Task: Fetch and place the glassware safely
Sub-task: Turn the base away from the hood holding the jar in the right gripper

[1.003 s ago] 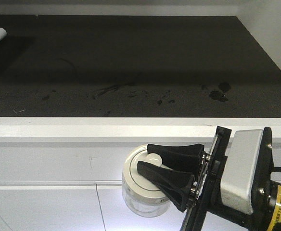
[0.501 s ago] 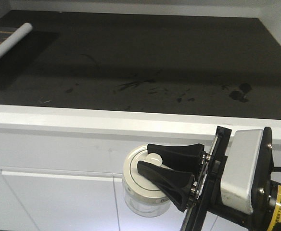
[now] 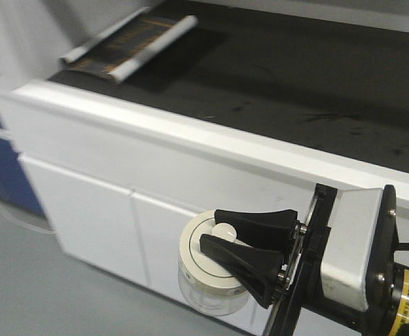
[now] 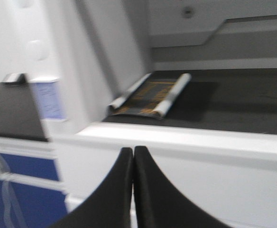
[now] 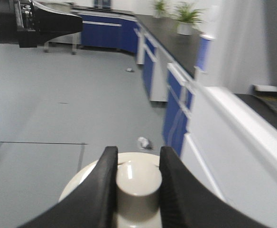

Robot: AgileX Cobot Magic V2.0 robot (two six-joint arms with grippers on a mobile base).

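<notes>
The right gripper (image 3: pixel 217 229) has its two black fingers (image 3: pixel 255 220) clamped on the round knob at the middle of a cream-white lid (image 3: pixel 196 260). In the right wrist view the same gripper (image 5: pixel 137 183) pinches the knob from both sides, one pad touching each flank. Below the lid hangs the clear glass jar (image 3: pixel 204 299), small and squat, lifted by its lid and resting on no surface. It sits in the air in front of the white cabinet doors (image 3: pixel 92 210), lower than the white counter edge (image 3: pixel 190 129) and above the grey floor (image 3: pixel 29 294). The dark worktop (image 3: pixel 281 77) lies behind and above the jar, well apart from it. At its far left end lies a partly rolled dark sheet (image 3: pixel 129 43) with white curled edges. The left gripper (image 4: pixel 133 153) is closed on nothing, its two black fingers pressed together along their length. It points toward the same counter edge (image 4: pixel 186 137) and the rolled sheet (image 4: pixel 150 95); this view is blurred. Farther out, the right wrist view shows blue cabinets (image 5: pixel 174 95) along the wall, potted plants (image 5: pixel 186 18) on a dark counter, and a small crumpled scrap (image 5: pixel 144 142) on the floor.
</notes>
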